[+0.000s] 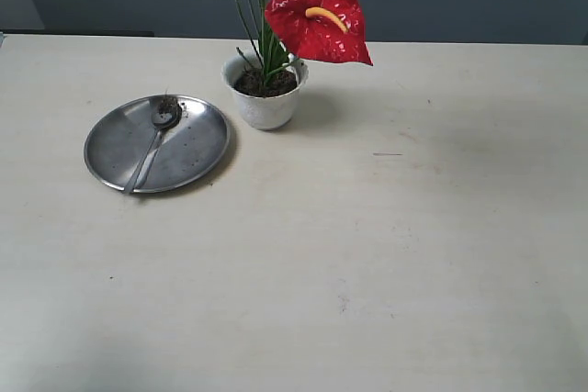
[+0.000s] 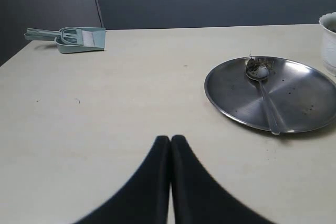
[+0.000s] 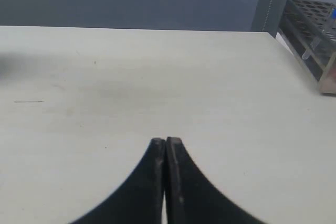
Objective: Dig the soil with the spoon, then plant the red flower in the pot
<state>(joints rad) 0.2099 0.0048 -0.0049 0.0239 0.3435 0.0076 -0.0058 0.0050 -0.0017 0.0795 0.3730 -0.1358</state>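
And there it stood: the flower (image 1: 322,16) was upright in the pot (image 1: 266,109), stems sunk into the soil (image 1: 283,87), red bloom leaning out past the rim. That looked like the planting done. The spoon (image 1: 152,149) lay on the plate (image 1: 197,149) just beside the pot, its bowl toward the far rim with a few dark crumbs and fibres clinging to it, its handle end resting on the near rim. So the digging appeared finished too, and the tool set down.

Neither arm showed over the table (image 1: 367,273) in the wide view. The left claw (image 2: 171,141) was pinched tight, tips touching, nothing between them, hanging over bare tabletop short of the plate. The right claw (image 3: 165,142) was the same, closed flat and empty, well apart from pot and plate. By my reckoning nothing was left, except perhaps the stray crumbs on the plate.
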